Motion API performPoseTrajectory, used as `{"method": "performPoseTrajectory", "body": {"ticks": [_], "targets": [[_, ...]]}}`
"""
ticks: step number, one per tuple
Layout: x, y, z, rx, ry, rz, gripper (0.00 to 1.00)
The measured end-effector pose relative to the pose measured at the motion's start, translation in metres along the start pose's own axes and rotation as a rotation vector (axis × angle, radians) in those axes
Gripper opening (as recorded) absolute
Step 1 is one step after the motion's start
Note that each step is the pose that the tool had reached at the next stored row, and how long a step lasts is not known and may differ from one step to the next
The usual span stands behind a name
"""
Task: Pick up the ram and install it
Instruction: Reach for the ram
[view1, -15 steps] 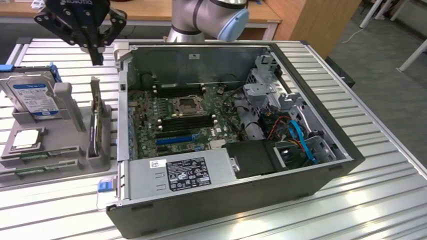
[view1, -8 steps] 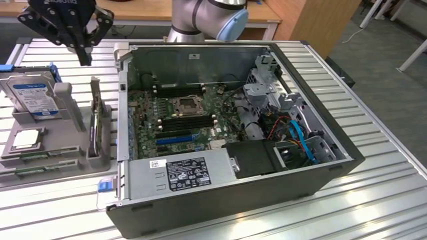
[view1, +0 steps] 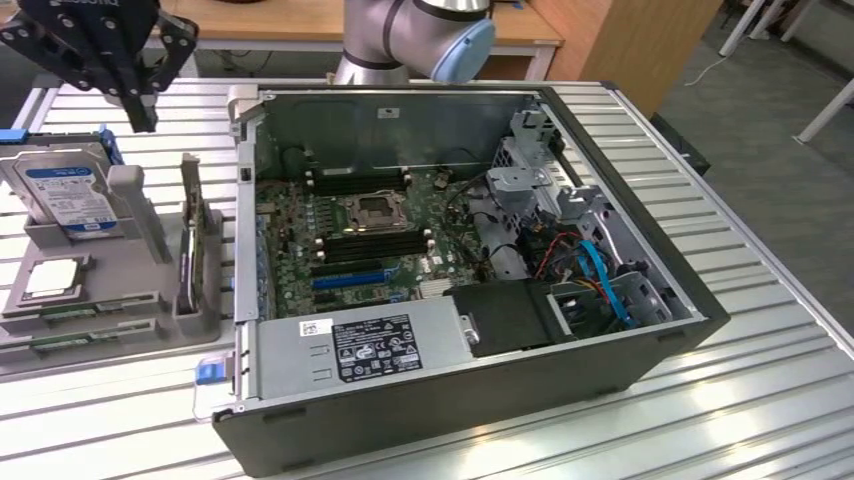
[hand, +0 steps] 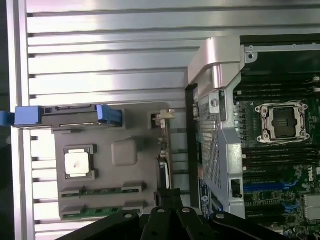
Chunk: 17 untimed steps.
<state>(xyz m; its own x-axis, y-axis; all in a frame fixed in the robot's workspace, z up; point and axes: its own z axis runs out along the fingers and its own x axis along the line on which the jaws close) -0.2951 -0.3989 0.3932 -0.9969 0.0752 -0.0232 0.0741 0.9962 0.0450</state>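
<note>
Tabletop (view1: 747, 330): ribbed silver metal slats. Far side: wooden desk (view1: 294, 20), wooden panel (view1: 641, 40) toward the exterior view's right. Floor (view1: 774, 80): grey.

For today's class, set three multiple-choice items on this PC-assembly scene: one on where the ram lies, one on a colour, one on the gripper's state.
1. Where does the ram lie?
A in the grey holder beside the case
B in the motherboard slots
C in the gripper

2. The hard drive has a label that is mostly:
A red
B blue
C yellow

3. The gripper is:
A open wide
B shut on the ram
C shut and empty

Key:
1 A, the green sticks sit in the holder.
2 B, the upright drive's label is blue.
3 C, the jaws are closed with nothing between.
</note>
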Motion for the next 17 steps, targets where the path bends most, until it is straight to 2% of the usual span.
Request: {"method": "performPoseTrajectory", "body": {"ticks": [17], "targets": [[0.044,-0.0033,-0.0011,0.0,0.0,0.0,0.1]]}}
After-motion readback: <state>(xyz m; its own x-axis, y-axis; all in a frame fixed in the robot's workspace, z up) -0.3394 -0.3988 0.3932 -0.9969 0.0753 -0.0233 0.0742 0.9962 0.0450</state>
